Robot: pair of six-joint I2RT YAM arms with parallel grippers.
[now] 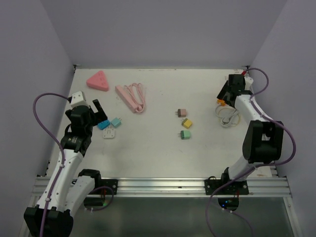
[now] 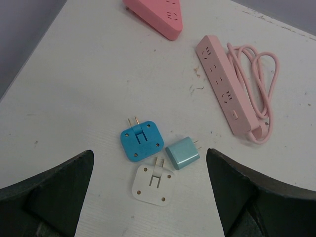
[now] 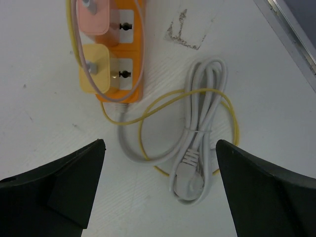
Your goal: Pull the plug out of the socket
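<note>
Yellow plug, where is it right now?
In the right wrist view, upper left: the yellow plug sits in the orange power strip, just below a pink plug, with the coiled white cable lower right.

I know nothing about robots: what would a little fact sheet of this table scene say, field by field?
left pincer: open, holding nothing
near it: blue adapter, teal adapter, white adapter, all loose
right pincer: open, holding nothing
near it: orange power strip
plugged into strip: pink plug, yellow plug
beside strip: coiled white cable
elsewhere: pink power strip, nothing plugged in
</note>
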